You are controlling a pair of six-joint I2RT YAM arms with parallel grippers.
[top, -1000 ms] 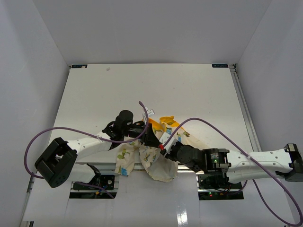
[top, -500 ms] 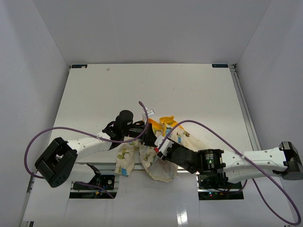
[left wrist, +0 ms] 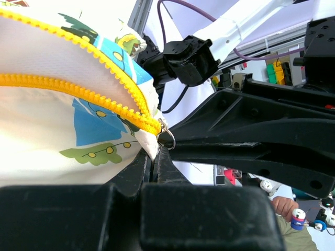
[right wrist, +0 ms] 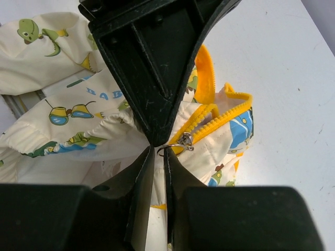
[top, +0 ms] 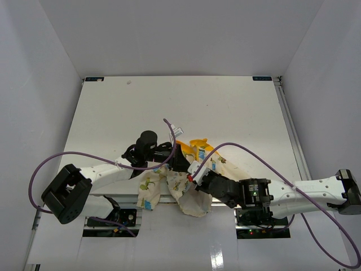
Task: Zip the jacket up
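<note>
The jacket (top: 190, 204) lies bunched at the table's near edge, cream with cartoon prints and a yellow zipper (left wrist: 78, 93). My left gripper (left wrist: 154, 155) is shut on the cream hem corner just below the zipper's bottom end. The silver slider (right wrist: 184, 140) sits at that low end, both tooth rows spreading apart above it. My right gripper (right wrist: 159, 151) meets the left one tip to tip. Its jaws are drawn in to a narrow gap on the slider's wire ring (right wrist: 171, 148). In the top view both grippers, left (top: 179, 164) and right (top: 192, 174), crowd over the jacket.
The white table (top: 169, 107) stretches away behind the jacket, enclosed by white walls. Purple cables (top: 248, 151) loop over both arms. A metal rail and the arm bases (top: 113, 217) run along the near edge under the jacket's hanging part.
The right gripper's jaws have drawn in from clearly apart to a narrow gap around the slider's ring. The right arm shifted slightly; the left arm and jacket stayed put.
</note>
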